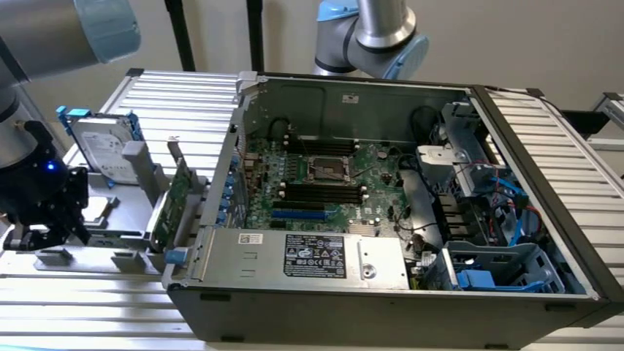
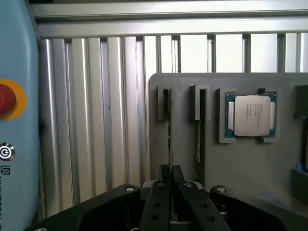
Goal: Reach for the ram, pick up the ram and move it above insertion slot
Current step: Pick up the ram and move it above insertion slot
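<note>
Fingers (image 2: pixel 165 174) narrow, pinched on one ram (image 2: pixel 169 130), next slot of grey holder (image 2: pixel 240 163) empty, one CPU (image 2: pixel 251 115) beside, on slatted worktop (image 2: pixel 96 120).

In the wrist view you see the ram (image 2: pixel 169 137) edge-on, so its chips stay hidden. Its near end disappears between the fingers of the claw (image 2: pixel 171 169) closed on it. The second slot (image 2: pixel 198 139) is an empty dark strip. The blue box (image 2: pixel 17 144) and its red button (image 2: pixel 6 98) are cut by the picture's edge. The processor (image 2: pixel 251 114) carries print too small to read. In the exterior view, the arm (image 1: pixel 49 33) is blurred and cropped.
</note>
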`<state>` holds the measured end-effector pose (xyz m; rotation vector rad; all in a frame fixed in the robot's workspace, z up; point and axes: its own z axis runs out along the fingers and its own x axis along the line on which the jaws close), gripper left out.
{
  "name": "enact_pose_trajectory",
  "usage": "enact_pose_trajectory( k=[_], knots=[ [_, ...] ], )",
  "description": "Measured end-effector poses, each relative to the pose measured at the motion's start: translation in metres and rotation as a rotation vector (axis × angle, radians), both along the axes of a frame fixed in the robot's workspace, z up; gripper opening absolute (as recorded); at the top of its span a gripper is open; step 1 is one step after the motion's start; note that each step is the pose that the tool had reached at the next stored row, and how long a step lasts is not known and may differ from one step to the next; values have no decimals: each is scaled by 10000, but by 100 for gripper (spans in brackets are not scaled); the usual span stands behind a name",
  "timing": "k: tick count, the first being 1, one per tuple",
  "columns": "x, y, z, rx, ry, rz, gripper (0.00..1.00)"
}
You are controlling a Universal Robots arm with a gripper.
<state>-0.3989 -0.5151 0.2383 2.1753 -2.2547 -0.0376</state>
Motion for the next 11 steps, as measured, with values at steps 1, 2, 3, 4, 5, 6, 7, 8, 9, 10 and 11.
enact_pose_trajectory(
  k=[1,2,3,4,5,6,7,8,9,10,11],
  knots=[
    [1,-1,36,14,-1,0,13],
    [2,-3,79,25,0,0,13],
    [3,-4,122,31,1,0,13],
    [6,-5,166,39,1,1,13],
    [11,-6,211,45,1,2,13],
    [17,-7,256,50,2,4,13],
    [25,-8,301,54,3,8,13],
    [35,-8,346,58,4,13,13],
    [49,-8,394,62,7,22,13],
    [66,-8,439,70,9,33,13],
    [85,-9,484,80,11,47,13]
  ],
)
